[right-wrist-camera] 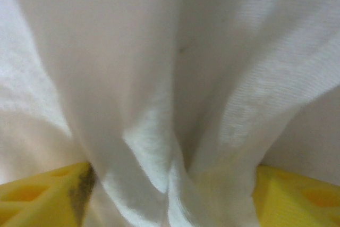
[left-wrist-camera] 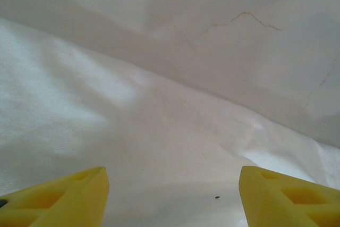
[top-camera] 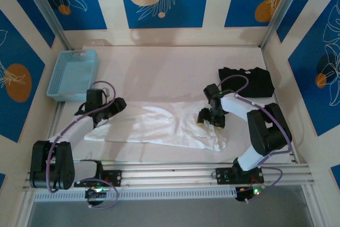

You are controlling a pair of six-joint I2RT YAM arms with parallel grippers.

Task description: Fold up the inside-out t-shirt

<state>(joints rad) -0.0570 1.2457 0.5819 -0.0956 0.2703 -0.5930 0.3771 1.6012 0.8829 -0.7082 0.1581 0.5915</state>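
The t-shirt [top-camera: 159,126] is white, the folded garment [top-camera: 247,81] black, the basket [top-camera: 74,75] light blue, the walls [top-camera: 175,3] leaf-patterned blue.

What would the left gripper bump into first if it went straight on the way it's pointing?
The white t-shirt. The left gripper has its fingers apart and points right at the cloth spread in front of it. How close the cloth is, the picture doesn't clearly show.

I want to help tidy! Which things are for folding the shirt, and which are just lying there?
For the job: white, thin cotton short-sleeved t-shirt.
Just lying about: light blue plastic basket; black folded garment.
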